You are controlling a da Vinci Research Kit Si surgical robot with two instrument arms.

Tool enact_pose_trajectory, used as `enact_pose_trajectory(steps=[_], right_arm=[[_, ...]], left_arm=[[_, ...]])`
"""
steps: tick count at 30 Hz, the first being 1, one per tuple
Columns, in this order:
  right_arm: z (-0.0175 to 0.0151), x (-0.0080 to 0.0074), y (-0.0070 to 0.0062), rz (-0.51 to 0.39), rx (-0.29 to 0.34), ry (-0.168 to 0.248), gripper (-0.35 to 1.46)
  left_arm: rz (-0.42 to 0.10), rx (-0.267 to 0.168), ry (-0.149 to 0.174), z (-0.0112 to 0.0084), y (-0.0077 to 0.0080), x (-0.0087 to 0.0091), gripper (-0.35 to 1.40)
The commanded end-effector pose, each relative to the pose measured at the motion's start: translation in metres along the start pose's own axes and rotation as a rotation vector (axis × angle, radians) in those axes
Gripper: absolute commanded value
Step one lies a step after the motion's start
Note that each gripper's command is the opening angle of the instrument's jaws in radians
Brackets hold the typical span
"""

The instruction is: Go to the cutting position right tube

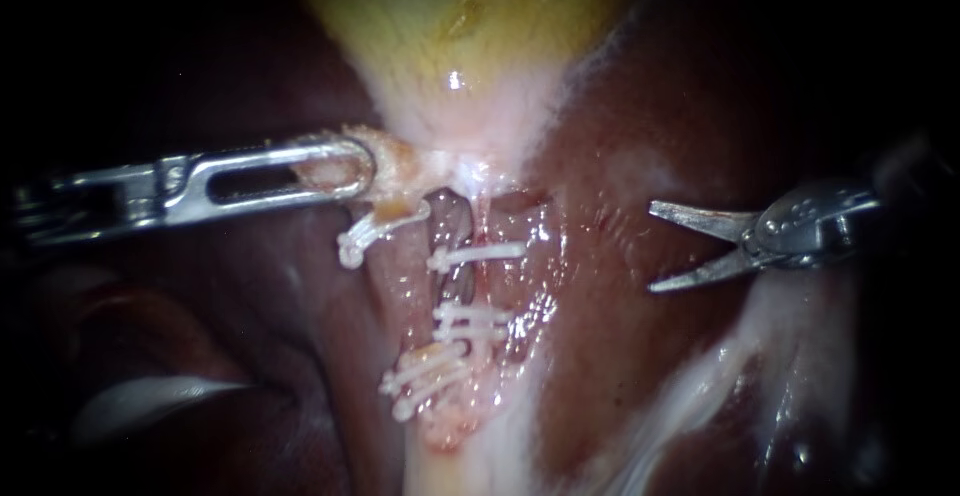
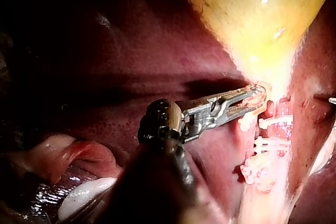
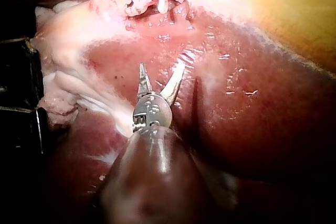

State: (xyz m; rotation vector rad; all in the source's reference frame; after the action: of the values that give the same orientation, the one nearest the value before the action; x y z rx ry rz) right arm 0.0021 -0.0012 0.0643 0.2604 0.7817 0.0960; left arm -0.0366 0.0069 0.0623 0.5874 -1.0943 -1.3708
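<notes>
The yellow gallbladder point(image 1: 460, 26) narrows down to two clipped tubes. The right tube point(image 1: 462, 282) carries a white clip point(image 1: 480, 253) above and two clips point(image 1: 470, 322) below, with bare tube between them. Beside it, the left tube holds one clip point(image 1: 375, 231) near the neck and two lower clips point(image 1: 425, 376). My left instrument point(image 1: 350, 171) comes in from the left, its slotted jaws shut on tissue at the gallbladder neck point(image 2: 255, 95). My right instrument point(image 1: 652, 246) has two blades standing open, over the liver well to the right of the right tube point(image 3: 161, 66).
Dark red liver point(image 1: 620, 336) lies around the tubes. A band of white fatty tissue point(image 1: 700, 376) runs under my right instrument. Pale tissue point(image 1: 150, 401) shows at the lower left. A dark object point(image 3: 21, 93) stands beside the white tissue in the right wrist view.
</notes>
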Motion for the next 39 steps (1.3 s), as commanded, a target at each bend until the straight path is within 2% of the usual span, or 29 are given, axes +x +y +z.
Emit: enact_pose_trajectory(steps=[1,6,8,13,15,18,21,24,30,39], right_arm=[[0.0001,0.0001,0.0000,0.000,0.004,0.003,1.41],[0.0004,0.0005,-0.0002,0.013,0.025,0.016,1.41],[0.0007,0.0008,-0.0003,0.044,0.046,0.030,1.41],[0.0015,0.0016,-0.0004,0.177,0.140,0.080,1.43],[0.0017,0.0019,-0.0005,0.247,0.170,0.090,1.43],[0.0019,0.0023,-0.0007,0.300,0.204,0.099,1.43],[0.0021,0.0027,-0.0009,0.380,0.264,0.113,1.43],[0.0023,0.0029,-0.0008,0.445,0.308,0.107,1.41],[0.0039,0.0038,-0.0006,0.519,0.385,0.100,1.38],[0.0070,0.0049,-0.0010,0.546,0.439,0.097,1.38]], left_arm=[[-0.001,0.003,0.002,-0.0002,0.0000,-0.0001,-0.35],[-0.002,0.000,0.000,-0.0005,-0.0003,-0.0002,-0.35],[-0.003,-0.002,-0.001,-0.0005,-0.0006,-0.0001,-0.35],[-0.004,-0.010,-0.007,-0.0003,-0.0017,0.0002,-0.35],[-0.005,-0.009,-0.006,-0.0002,-0.0020,0.0003,-0.35],[-0.005,-0.005,-0.004,-0.0002,-0.0025,0.0004,-0.35],[-0.005,-0.006,-0.005,-0.0003,-0.0027,0.0005,-0.35],[-0.005,-0.004,-0.003,-0.0003,-0.0028,0.0005,-0.35],[-0.006,-0.002,-0.002,-0.0003,-0.0030,0.0006,-0.35],[-0.006,0.000,0.000,-0.0005,-0.0035,0.0007,-0.35]])
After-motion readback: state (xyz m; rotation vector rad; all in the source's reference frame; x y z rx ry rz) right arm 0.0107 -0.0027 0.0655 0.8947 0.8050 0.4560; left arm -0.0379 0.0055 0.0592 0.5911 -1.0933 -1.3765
